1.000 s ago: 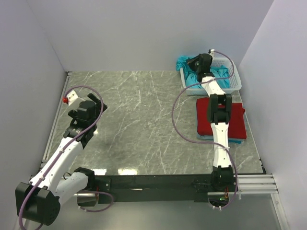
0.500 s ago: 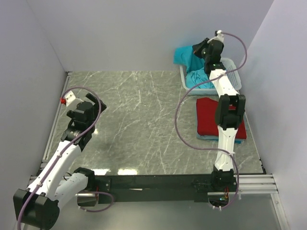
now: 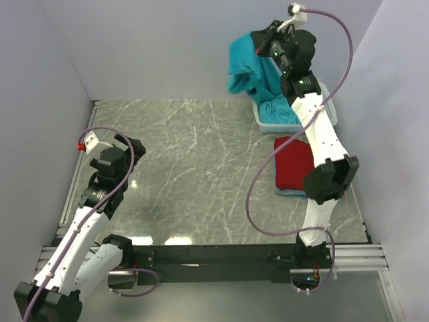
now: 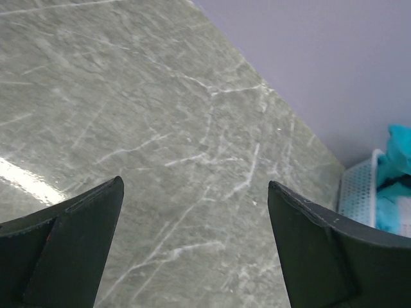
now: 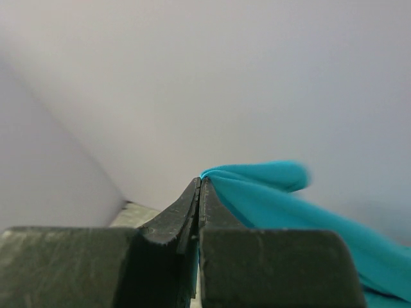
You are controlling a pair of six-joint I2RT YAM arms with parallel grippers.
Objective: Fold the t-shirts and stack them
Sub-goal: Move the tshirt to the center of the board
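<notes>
A teal t-shirt (image 3: 242, 67) is pinched in the closed right gripper (image 3: 260, 41) and held high above the white basket (image 3: 259, 115), its cloth hanging free. More teal cloth (image 3: 278, 111) is seen inside the basket. A red t-shirt (image 3: 291, 168) is laid folded on the desk (image 3: 194, 168), just in front of the basket. The left gripper (image 3: 131, 145) is held wide open over the desk's left side.

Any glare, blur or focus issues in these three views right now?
Top external: sharp; white glare patches on the table near the arm bases, soft shadow by the left arm. Left wrist: glare streak at lower left, fingers dark. Right wrist: the teal t-shirt goes soft at its far fold.
</notes>
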